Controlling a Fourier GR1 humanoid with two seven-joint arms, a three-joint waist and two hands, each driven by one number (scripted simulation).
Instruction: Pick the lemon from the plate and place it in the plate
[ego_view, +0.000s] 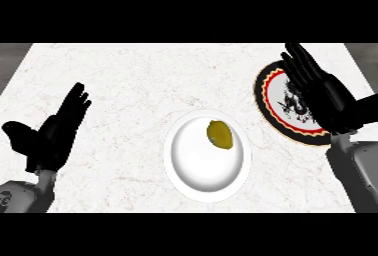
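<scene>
Now the lemon: it lies on the white plate, mid tabletop.
Right hand: fingers straight and spread, holding nothing, over the plate with the red ring.
Left hand: rests open at the left, fingers up.
Good way: the right hand is nearer, so it should come down from above, curl round the lemon's middle and lift straight up.

A glossy, smooth white plate, a matt veined marble-look counter, and a dull-skinned lemon.
</scene>
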